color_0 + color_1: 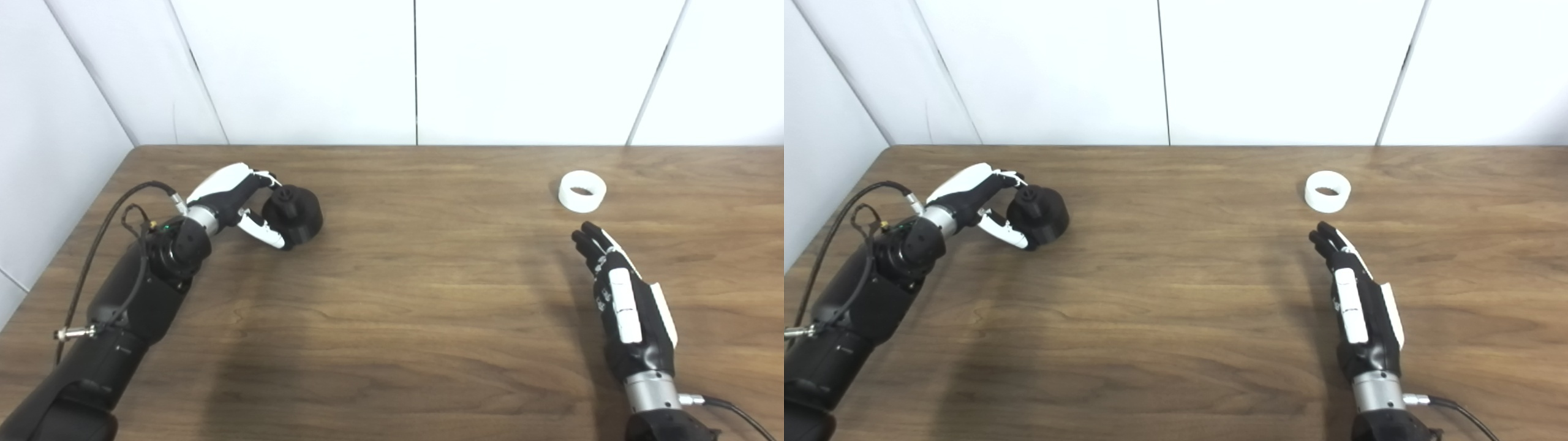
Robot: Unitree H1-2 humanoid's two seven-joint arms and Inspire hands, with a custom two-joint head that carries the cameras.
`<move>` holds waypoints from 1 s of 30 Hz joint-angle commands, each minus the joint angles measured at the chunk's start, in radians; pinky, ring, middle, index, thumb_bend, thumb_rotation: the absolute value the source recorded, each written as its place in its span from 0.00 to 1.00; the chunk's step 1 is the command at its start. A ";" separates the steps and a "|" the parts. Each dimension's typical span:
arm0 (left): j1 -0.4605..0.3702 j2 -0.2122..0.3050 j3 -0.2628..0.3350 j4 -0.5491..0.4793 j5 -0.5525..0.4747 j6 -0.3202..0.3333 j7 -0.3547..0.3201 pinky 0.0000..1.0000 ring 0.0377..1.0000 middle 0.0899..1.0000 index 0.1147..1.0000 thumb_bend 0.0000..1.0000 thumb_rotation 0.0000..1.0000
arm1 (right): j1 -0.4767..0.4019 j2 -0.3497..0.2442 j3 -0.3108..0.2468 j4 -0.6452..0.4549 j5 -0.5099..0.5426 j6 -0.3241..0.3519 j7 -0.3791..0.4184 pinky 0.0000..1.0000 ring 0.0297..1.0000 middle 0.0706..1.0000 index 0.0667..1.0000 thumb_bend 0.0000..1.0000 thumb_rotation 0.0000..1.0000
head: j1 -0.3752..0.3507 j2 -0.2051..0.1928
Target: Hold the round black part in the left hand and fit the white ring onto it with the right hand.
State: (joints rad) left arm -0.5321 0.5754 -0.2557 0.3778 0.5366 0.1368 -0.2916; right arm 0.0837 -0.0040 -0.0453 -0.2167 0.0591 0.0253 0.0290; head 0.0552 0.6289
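The round black part (299,214) lies on the wooden table (404,288) at the left, with a small knob on top. My left hand (236,205) is at its left side, fingers spread and curved. The upper fingers (264,179) reach the part's top edge and the thumb (267,233) lies along its near side, but they have not closed on it. The white ring (582,191) lies flat at the right rear. My right hand (621,294) is open and flat, fingers stretched out, its tips a short way in front of the ring and not touching it.
White wall panels (416,67) rise behind the table's far edge. A further wall (49,141) runs along the left side. A black cable (116,214) loops from my left forearm. Bare wood lies between the two hands.
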 commanded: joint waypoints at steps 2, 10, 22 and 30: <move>-0.022 0.026 0.014 -0.039 -0.004 -0.019 0.004 0.87 1.00 0.93 0.63 0.82 0.22 | 0.068 -0.012 0.006 -0.029 -0.006 -0.021 0.007 1.00 0.92 0.84 0.85 0.56 0.90 | 0.001 0.000; 0.009 0.022 0.007 -0.104 -0.004 -0.014 -0.031 0.90 1.00 0.94 0.63 0.81 0.23 | 0.066 -0.017 0.008 -0.027 -0.008 -0.020 0.014 1.00 0.92 0.85 0.85 0.54 0.92 | 0.002 0.001; 0.042 -0.018 -0.026 -0.186 0.003 -0.039 -0.062 0.95 1.00 0.93 0.61 0.82 0.23 | 0.067 -0.016 0.015 -0.035 -0.020 -0.008 0.015 1.00 0.92 0.85 0.86 0.56 0.92 | -0.002 0.004; 0.062 -0.037 -0.059 -0.262 0.004 -0.069 -0.093 0.93 1.00 0.93 0.60 0.83 0.27 | 0.069 -0.015 0.016 -0.035 -0.018 -0.010 0.017 1.00 0.92 0.85 0.86 0.55 0.92 | -0.001 0.006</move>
State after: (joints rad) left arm -0.4522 0.5297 -0.3163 0.1532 0.5420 0.0968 -0.3854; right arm 0.0836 -0.0044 -0.0397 -0.2180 0.0431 0.0318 0.0342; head 0.0522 0.6351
